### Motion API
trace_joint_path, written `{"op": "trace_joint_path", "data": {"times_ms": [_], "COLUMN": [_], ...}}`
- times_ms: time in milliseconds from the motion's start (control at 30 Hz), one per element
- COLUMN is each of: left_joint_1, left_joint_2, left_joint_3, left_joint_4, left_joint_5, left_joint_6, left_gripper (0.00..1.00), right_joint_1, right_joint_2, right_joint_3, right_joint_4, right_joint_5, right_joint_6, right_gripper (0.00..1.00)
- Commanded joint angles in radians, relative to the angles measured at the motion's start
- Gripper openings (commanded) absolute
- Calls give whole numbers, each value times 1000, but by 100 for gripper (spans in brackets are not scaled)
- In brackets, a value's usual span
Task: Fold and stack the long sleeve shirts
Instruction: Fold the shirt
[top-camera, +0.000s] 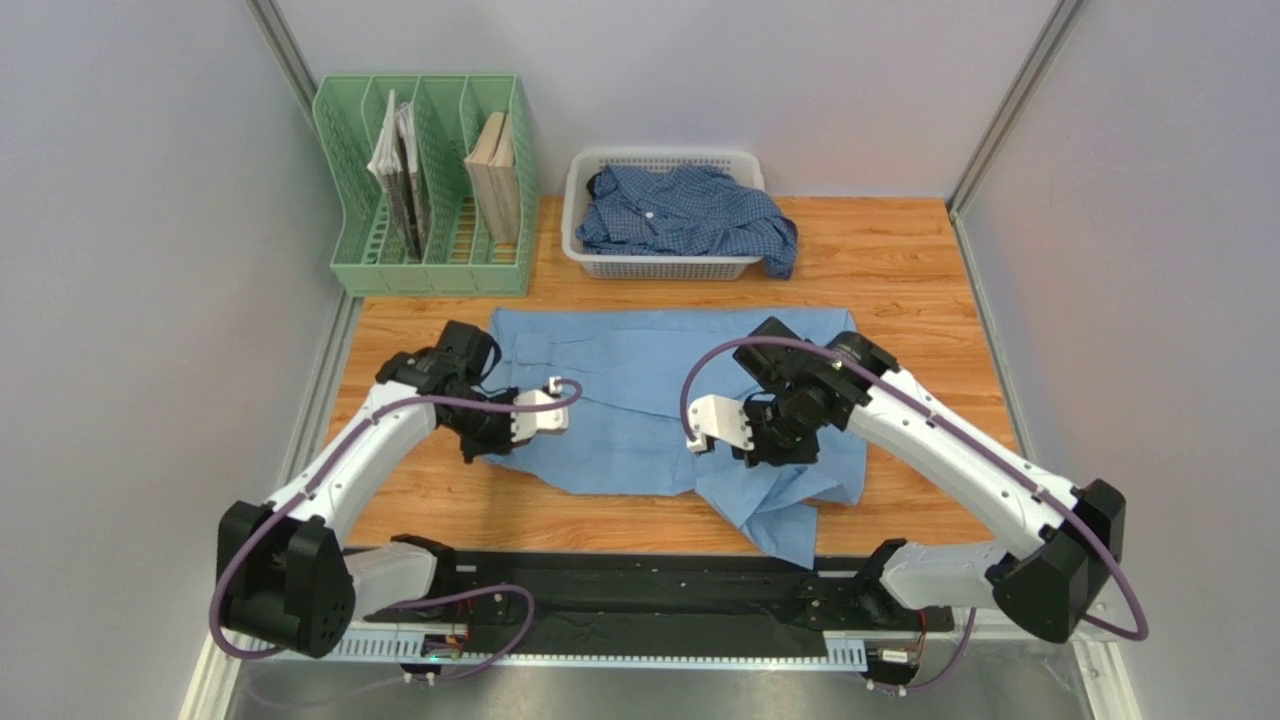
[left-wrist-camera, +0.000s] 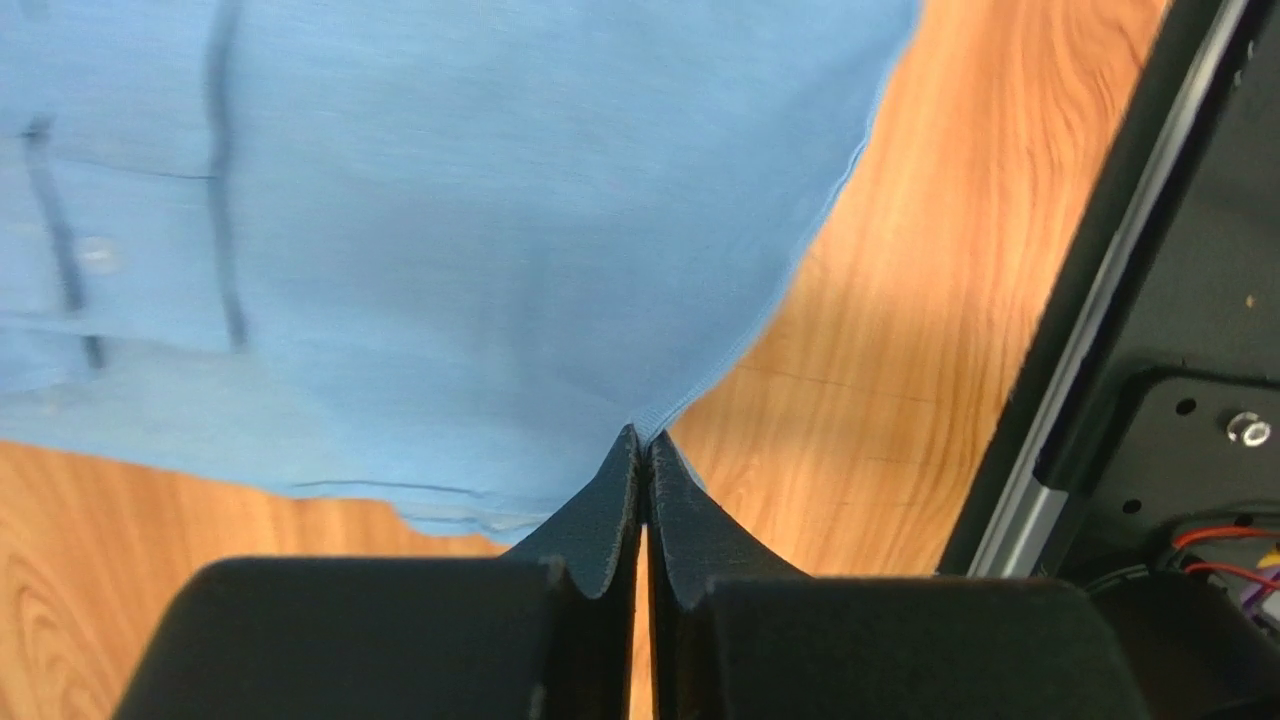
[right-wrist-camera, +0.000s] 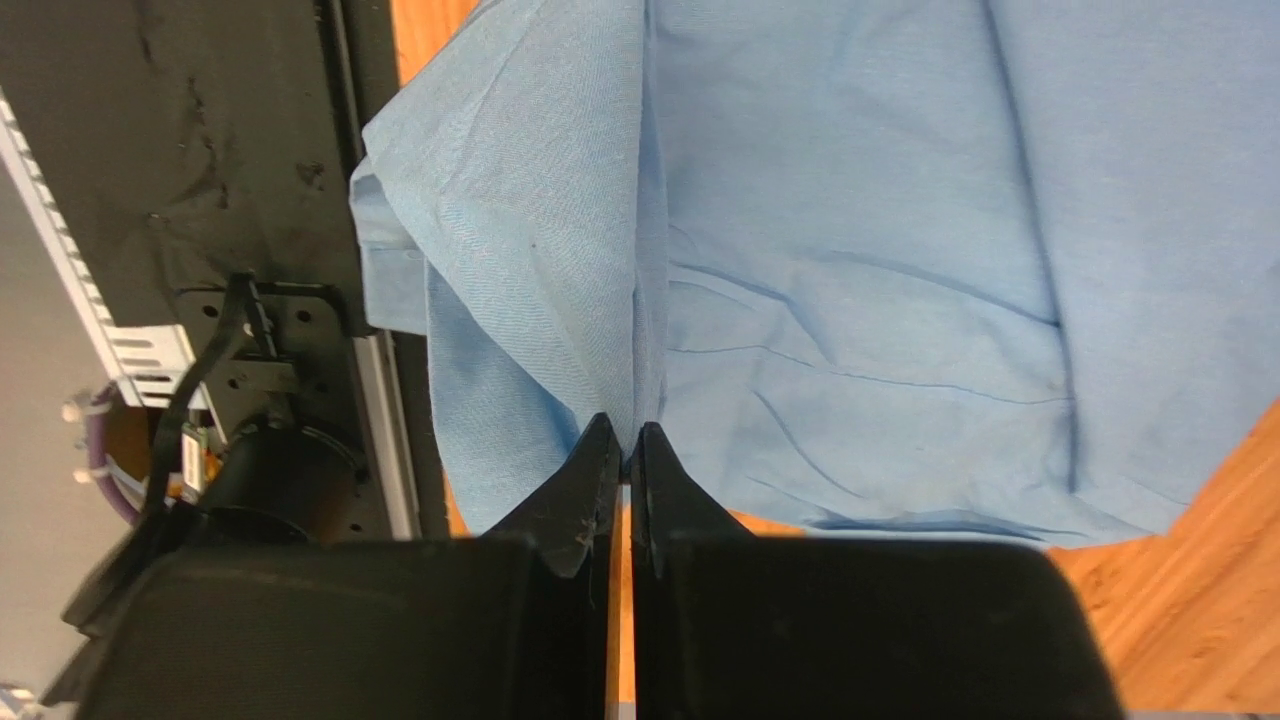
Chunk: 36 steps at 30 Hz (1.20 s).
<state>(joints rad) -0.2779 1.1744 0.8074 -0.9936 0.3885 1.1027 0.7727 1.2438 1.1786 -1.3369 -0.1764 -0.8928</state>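
Cloth of the sky-blue shirt (top-camera: 639, 368) is pinched: left fingers (left-wrist-camera: 625, 488) shut on its edge, right fingers (right-wrist-camera: 597, 477) on a fold.

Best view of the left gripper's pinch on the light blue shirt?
Left wrist: left gripper shut on the light blue shirt's edge, close up. Top external shows it small, fingertips hard to see; right wrist shows only the right gripper's pinch.

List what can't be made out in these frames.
- Top view: checked shirt bunched in the basket, sleeves untraceable.
- Top view: left arm and right arm cover parts of the light blue shirt.
- Left wrist view: that shirt runs off the top and left edges.
- Right wrist view: cloth inside the right gripper hidden by its fingers.
- Top view: rack contents too small.
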Motion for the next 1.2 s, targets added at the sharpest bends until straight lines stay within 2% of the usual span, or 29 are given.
{"op": "trace_joint_path", "data": {"times_ms": [0,167,333,467,567,600,633,733,833,867,933,967,1033,1067,1100,1167], "left_joint_1": [61,141,180,184,184,186,186,186,186,186,184,186,186,184,181,151], "left_joint_2": [76,218,344,419,456,464,470,498,513,515,510,505,453,432,386,361], "left_joint_3": [137,248,305,343,361,363,363,375,377,374,368,368,360,357,354,371], "left_joint_4": [-8,41,114,173,219,228,255,285,318,325,346,346,345,342,332,303], "left_joint_5": [90,90,69,41,15,6,-3,-51,-106,-118,-158,-161,-97,-52,31,64], "left_joint_6": [-78,-121,-150,-240,-294,-320,-337,-400,-452,-463,-492,-497,-500,-489,-488,-485], "left_gripper": [0,0,0,0,0,0,0,0,13,20,27,32,40,57,64,69], "right_joint_1": [-67,-185,-237,-259,-271,-277,-280,-296,-338,-377,-418,-478,-539,-596,-624,-674], "right_joint_2": [103,268,407,508,566,577,589,583,547,518,491,479,477,479,489,502], "right_joint_3": [131,295,410,449,470,483,489,515,512,513,520,538,555,565,570,579], "right_joint_4": [-8,2,31,163,263,287,327,354,349,338,267,228,104,63,20,-97], "right_joint_5": [51,80,91,112,118,118,121,118,109,101,78,34,-26,-97,-144,-274], "right_joint_6": [-150,-297,-368,-393,-380,-356,-339,-266,-203,-186,-135,-118,-77,-39,-16,46], "right_gripper": [0,0,0,2,7,12,28,55,66,67,68,68,65,64,63,63]}}
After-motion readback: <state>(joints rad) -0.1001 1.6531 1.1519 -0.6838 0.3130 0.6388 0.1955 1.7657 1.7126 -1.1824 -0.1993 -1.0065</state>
